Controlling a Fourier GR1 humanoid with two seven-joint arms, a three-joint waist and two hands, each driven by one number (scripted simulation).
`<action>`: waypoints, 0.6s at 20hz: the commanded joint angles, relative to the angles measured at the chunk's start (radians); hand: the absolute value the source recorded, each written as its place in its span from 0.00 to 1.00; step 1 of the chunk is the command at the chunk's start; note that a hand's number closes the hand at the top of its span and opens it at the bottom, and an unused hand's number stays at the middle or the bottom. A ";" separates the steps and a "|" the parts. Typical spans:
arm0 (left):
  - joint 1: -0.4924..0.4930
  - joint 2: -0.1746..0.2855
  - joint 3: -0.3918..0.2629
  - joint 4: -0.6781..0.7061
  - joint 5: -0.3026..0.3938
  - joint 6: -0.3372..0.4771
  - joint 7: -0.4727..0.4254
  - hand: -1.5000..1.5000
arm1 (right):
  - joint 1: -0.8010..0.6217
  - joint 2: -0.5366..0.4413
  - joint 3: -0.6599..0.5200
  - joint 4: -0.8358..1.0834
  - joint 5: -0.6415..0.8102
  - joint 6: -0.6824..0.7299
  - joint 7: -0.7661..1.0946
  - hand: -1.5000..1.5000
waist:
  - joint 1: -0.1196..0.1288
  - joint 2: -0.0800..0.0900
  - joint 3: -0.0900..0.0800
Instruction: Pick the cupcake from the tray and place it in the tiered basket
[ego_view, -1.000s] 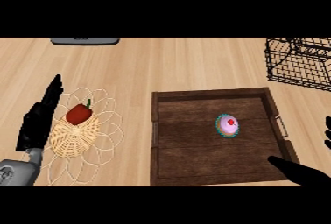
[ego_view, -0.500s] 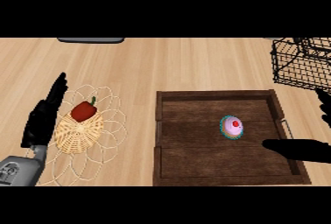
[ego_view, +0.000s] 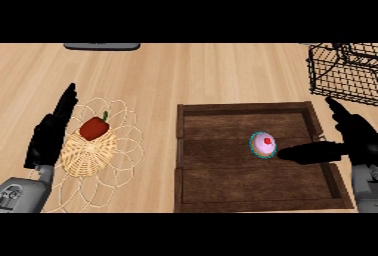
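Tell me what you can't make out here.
In the head view:
Tiered basket: cut off by the top and right edges; its tiers don't show.
Grey object at the top edge: mostly cut off, unidentifiable.
Tray: right rim partly hidden by the right hand.
Cupcake: whether the right hand touches it is unclear.

**Right hand at the cupcake on the tray**

The cupcake (ego_view: 262, 145) sits upright near the middle of the wooden tray (ego_view: 244, 107). The right hand (ego_view: 357, 136) is spread over the tray's right rim, with its thumb (ego_view: 306, 152) ending just beside the cupcake. The left hand (ego_view: 49, 136) rests open at the left, beside a wicker basket (ego_view: 87, 159) holding a red pepper (ego_view: 94, 128). A black wire basket (ego_view: 345, 70) stands at the upper right.
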 joint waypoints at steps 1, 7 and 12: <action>0.000 0.007 0.003 -0.012 -0.010 0.000 0.020 0.50 | -0.066 0.043 0.025 0.084 0.015 0.051 0.243 0.00 | -0.001 -0.002 0.000; -0.022 0.002 0.033 0.031 -0.014 -0.004 0.004 0.50 | -0.093 0.100 0.041 0.106 0.061 0.068 0.243 0.00 | -0.020 -0.004 0.001; 0.005 -0.031 0.013 0.020 -0.037 0.016 -0.012 0.50 | -0.106 0.142 0.091 0.152 0.153 0.092 0.243 0.00 | -0.017 -0.004 0.000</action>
